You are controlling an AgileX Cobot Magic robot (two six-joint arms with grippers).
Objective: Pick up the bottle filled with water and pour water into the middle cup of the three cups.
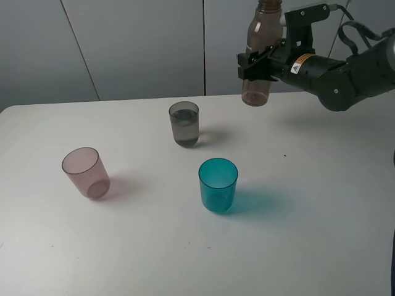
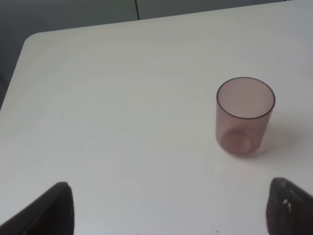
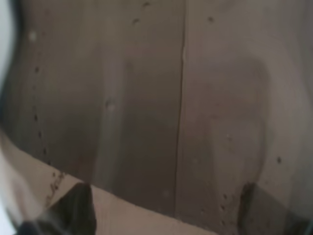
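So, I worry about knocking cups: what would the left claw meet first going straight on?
Probably the bare table; the pink cup sits off to one side of that line, though depth is unclear.

— What do we lose in the high view?
— The mouth of the bottle [image 1: 259, 31], cut by the top edge, upper right.
— And at the wrists?
— We get only a blurred bottle wall, and the left gripper [image 2: 171, 210] has its fingers cropped.

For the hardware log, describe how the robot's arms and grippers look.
The right arm is glossy black with rounded cylindrical links, looping black cables and a small orange-and-white label. The right gripper is black and blocky. Of the left gripper only two dark, rounded fingertips show.
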